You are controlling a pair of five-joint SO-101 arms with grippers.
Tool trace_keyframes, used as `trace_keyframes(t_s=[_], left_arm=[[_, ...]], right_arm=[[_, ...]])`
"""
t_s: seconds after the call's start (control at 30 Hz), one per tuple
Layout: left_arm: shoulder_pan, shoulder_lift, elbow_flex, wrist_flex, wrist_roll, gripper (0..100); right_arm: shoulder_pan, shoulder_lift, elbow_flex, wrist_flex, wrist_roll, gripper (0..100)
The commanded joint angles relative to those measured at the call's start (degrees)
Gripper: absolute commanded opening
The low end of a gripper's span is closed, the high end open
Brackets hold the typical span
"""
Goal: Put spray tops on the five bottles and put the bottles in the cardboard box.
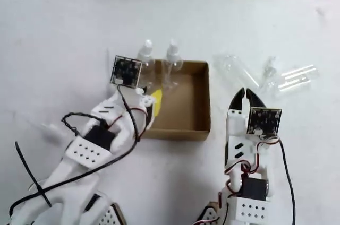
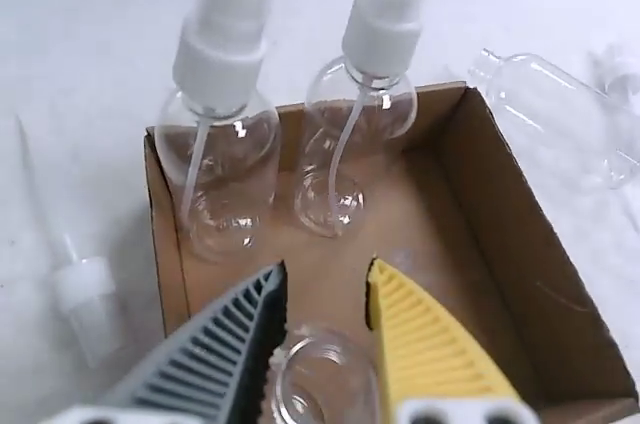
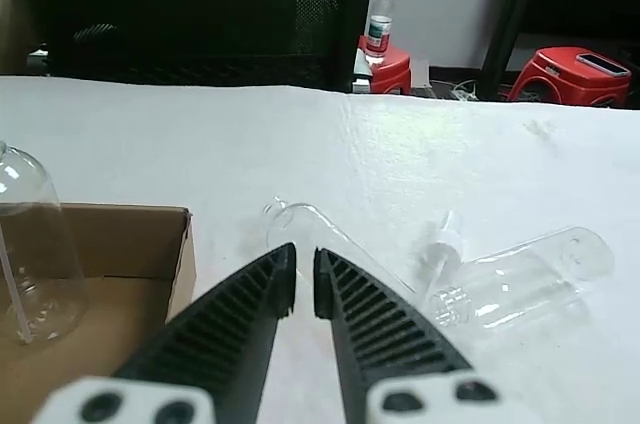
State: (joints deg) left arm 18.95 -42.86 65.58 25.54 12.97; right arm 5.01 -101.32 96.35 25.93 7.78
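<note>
- The box [image 1: 207,97] sits around mid-desk, open side up.
- Two topped bottles [image 2: 220,164] stand upright side by side in the box's far-left corner, with their dip tubes running down inside them.
- The left gripper [image 2: 325,279] hangs over the box's left side, near its front edge. Its grey and yellow fingers are clamped on a bare bottle [image 2: 320,379], one on each side. That bottle has no top and its open mouth faces the wrist camera.
- The right gripper [image 3: 302,266] is over the desk just right of the box and points toward the far edge. Its black fingers are pinched nearly together with nothing between them.
- Two loose bottles [image 3: 520,284] lie on their sides on the desk beyond the right gripper, right of the box. Both are uncapped.
- A spray top [image 3: 441,244] lies between those two, close to the open neck of the farther-right one.
- Another sprayer [image 2: 85,294] lies on the desk left of the box.
</note>
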Motion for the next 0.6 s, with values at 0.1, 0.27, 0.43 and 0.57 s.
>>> trace_keyframes(t_s=[0.1, 0.27, 0.43, 0.57], left_arm=[[0.9, -7.7, -1.9, 1.4, 0.8, 13], [2.0, -17.7, -2.6, 7.6, 0.7, 20], [1.3, -24.7, -9.5, 19.3, -4.1, 20], [-2.8, -29.1, -15.6, 27.9, -9.3, 20]], right_arm=[[-0.1, 0.0, 0.6, 0.0, 0.7, 2.2], [-0.2, 0.0, 0.6, 0.0, 0.7, 2.2], [-0.3, 0.0, 0.6, 0.0, 0.7, 2.2], [-0.3, 0.0, 0.6, 0.1, 0.7, 2.2]])
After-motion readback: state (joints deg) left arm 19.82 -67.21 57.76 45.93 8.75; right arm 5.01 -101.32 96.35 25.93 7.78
